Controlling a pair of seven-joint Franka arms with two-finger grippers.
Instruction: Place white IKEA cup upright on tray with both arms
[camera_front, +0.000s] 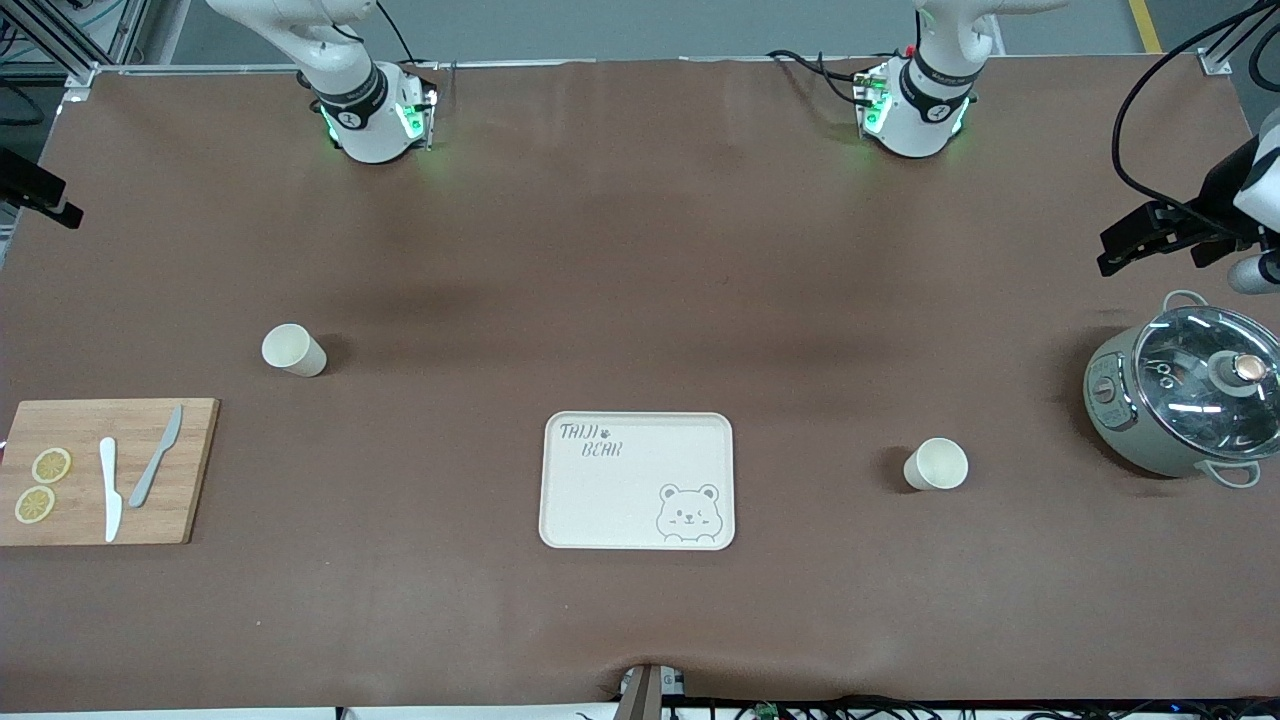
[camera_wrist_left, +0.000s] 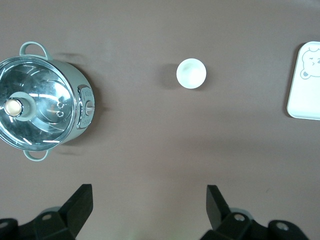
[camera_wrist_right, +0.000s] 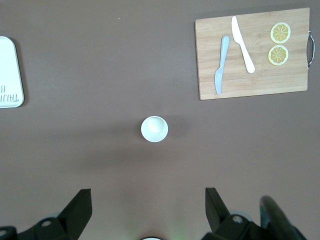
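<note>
Both arms are up high, wrists pointing straight down at the table (camera_front: 640, 250). Left gripper (camera_wrist_left: 150, 207) hangs wide open over bare mat, right gripper (camera_wrist_right: 148, 210) likewise. Tray (camera_front: 600, 500) sits mid-table, nothing on it. One cup (camera_front: 936, 465) stands toward the left arm's end, another cup (camera_front: 293, 350) toward the right's.

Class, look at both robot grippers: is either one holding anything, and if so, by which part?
Nothing is held. The left gripper and right gripper both hang with open jaws above the brown table, neither over a small white cup.
</note>
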